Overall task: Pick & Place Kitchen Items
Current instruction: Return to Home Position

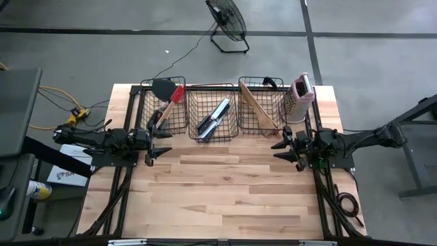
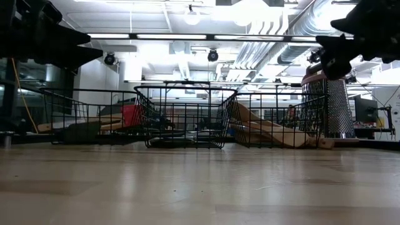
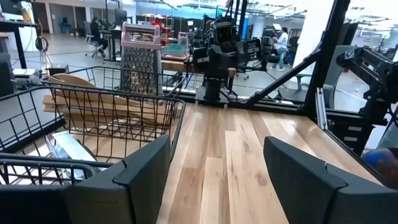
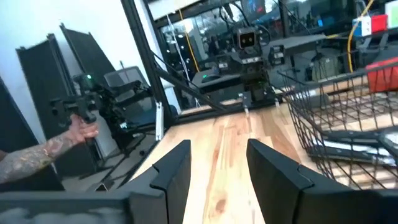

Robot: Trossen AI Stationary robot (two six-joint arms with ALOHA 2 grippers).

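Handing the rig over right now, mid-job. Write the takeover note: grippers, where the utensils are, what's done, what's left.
Left gripper: open, empty, raised in front of the left basket.
Right gripper: open, empty, raised in front of the right basket.
Red spatula and black spatula in the left basket; knives in the middle basket; wooden utensils in the right basket.
Done: no utensil shows loose on the table.
Left: probably only parking both arms.
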